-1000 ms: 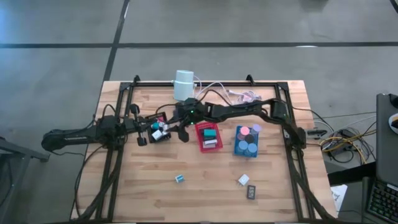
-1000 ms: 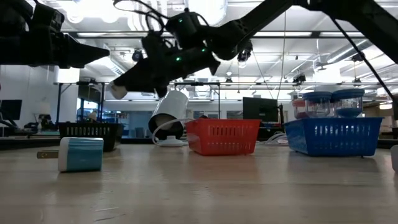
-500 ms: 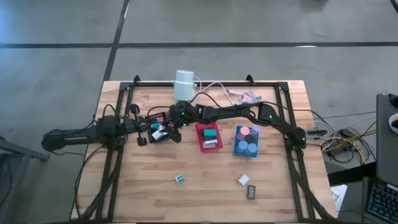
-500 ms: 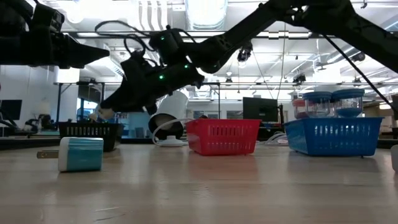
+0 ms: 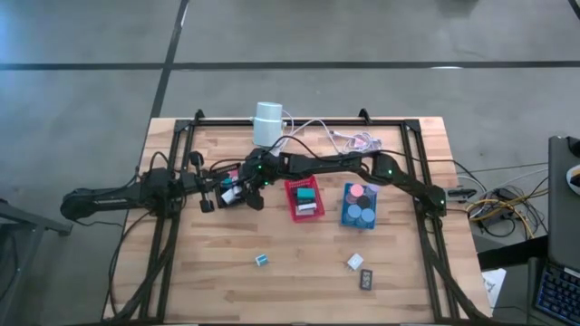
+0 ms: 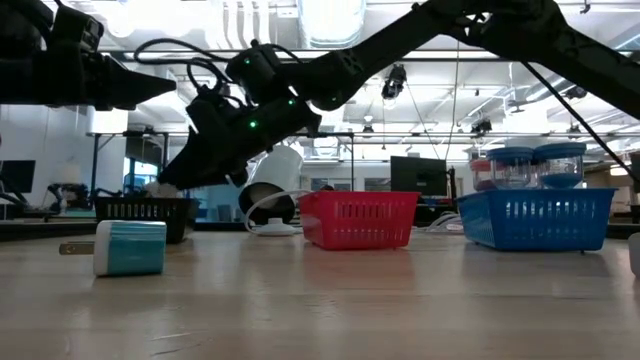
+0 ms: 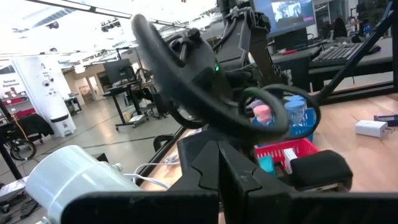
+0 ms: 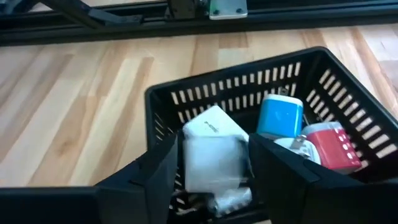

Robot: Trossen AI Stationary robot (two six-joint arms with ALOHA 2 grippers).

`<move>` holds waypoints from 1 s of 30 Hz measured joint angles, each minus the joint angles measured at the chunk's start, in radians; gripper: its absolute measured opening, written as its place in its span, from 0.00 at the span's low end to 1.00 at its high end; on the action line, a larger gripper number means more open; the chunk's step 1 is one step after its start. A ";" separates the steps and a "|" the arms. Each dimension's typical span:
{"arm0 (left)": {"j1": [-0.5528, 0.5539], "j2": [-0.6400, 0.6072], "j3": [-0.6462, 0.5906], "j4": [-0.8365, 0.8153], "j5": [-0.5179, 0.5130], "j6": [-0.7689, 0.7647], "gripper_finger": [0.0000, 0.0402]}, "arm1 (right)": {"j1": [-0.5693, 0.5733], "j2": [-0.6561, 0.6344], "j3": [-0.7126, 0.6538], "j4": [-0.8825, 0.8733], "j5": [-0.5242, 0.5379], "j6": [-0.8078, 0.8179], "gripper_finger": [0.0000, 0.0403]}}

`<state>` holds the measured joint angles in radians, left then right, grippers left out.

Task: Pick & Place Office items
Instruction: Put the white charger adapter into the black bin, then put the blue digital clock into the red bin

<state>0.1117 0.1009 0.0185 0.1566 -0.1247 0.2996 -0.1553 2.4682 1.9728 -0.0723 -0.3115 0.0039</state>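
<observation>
The right gripper [image 8: 211, 163] reaches across to the black tray [image 5: 237, 186], left of the middle in the high view. Its two fingers [image 8: 158, 165] stand partly apart, one on each side of a white block [image 8: 214, 158]. The block sits between them, over the inside of the tray. I cannot tell if the fingers press it or have let go. A second white block [image 8: 211, 126] lies just behind it. Beside these, in the tray, are a blue block [image 8: 279, 116] and a red block [image 8: 326, 144].

In the low view the right gripper [image 6: 175, 178] hangs just above the black tray [image 6: 145, 210], at the left of the frame.

The left gripper [image 5: 210, 193] waits at the left side of the black tray, and it is closed with nothing in it.

The red tray [image 5: 292, 201] sits in the middle of the table with a teal piece [image 5: 306, 194] and a white piece [image 5: 307, 208] inside. The blue tray [image 5: 345, 215] sits to its right and holds round clear jars with pink and blue lids.

Three small items lie loose lower down on the table [image 5: 299, 272]: a teal cube [image 5: 261, 261], a white cube [image 5: 354, 262] and a black block [image 5: 367, 280]. In the low view a teal and white block [image 6: 130, 247] lies close by at the lower left
</observation>
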 joint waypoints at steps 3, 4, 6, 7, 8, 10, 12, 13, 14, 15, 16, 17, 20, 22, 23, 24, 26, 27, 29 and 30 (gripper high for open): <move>0.000 0.000 0.000 0.000 0.000 0.000 0.00 | 0.001 -0.002 0.000 0.000 0.000 0.000 0.51; 0.000 0.000 0.000 0.000 0.000 0.000 0.00 | 0.001 -0.002 0.000 0.000 0.000 -0.004 0.53; 0.000 0.000 0.000 0.000 0.000 0.000 0.00 | 0.001 -0.002 0.000 0.000 0.004 -0.004 0.54; 0.000 0.000 0.000 0.000 0.000 0.000 0.00 | 0.001 -0.003 0.000 -0.001 0.004 -0.004 0.55; 0.000 0.000 0.000 0.000 0.000 0.000 0.00 | 0.000 -0.005 0.000 -0.003 0.004 -0.004 0.56; 0.000 0.000 0.000 0.000 0.000 0.000 0.00 | 0.000 -0.017 -0.001 -0.007 0.004 -0.008 0.56; 0.000 0.000 0.000 0.000 0.000 0.000 0.00 | 0.000 -0.035 -0.002 -0.010 0.001 -0.025 0.56; 0.000 0.000 0.000 0.000 0.000 0.000 0.00 | 0.001 -0.050 -0.006 -0.011 0.000 -0.038 0.55; 0.000 0.000 0.000 0.000 0.000 0.000 0.00 | 0.004 -0.063 -0.010 -0.011 0.000 -0.053 0.55; 0.000 0.000 0.000 0.000 0.000 0.000 0.00 | 0.008 -0.081 -0.015 -0.010 0.000 -0.063 0.54; 0.000 0.000 0.000 0.000 0.000 0.000 0.00 | 0.013 -0.100 -0.025 -0.012 0.001 -0.068 0.53; 0.000 0.000 0.000 0.000 0.000 0.000 0.00 | 0.019 -0.119 -0.036 -0.011 0.001 -0.072 0.53; 0.000 0.000 0.001 0.000 0.000 0.000 0.00 | 0.038 -0.193 -0.091 -0.002 0.000 -0.093 0.51; 0.000 0.000 0.002 0.000 0.000 0.000 0.00 | 0.048 -0.253 -0.147 0.031 -0.004 -0.119 0.49; 0.000 0.000 0.001 0.000 0.000 0.000 0.00 | 0.049 -0.290 -0.187 0.059 -0.005 -0.131 0.48; 0.000 0.000 0.001 0.000 0.000 0.000 0.00 | 0.049 -0.327 -0.234 0.108 -0.013 -0.131 0.47; 0.000 0.000 0.001 0.000 0.000 0.000 0.00 | 0.040 -0.403 -0.351 0.266 -0.064 -0.088 0.44; 0.000 0.000 0.001 0.000 0.000 0.000 0.00 | 0.033 -0.442 -0.415 0.352 -0.095 -0.054 0.42; 0.000 0.000 0.001 0.000 -0.002 -0.004 0.00 | 0.019 -0.518 -0.542 0.512 -0.129 0.004 0.39; 0.000 0.000 0.001 0.000 -0.003 -0.004 0.00 | 0.013 -0.557 -0.601 0.562 -0.131 0.015 0.37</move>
<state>0.1119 0.1009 0.0193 0.1566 -0.1276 0.2958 -0.1419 1.9111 1.3717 0.4902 -0.4425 0.0194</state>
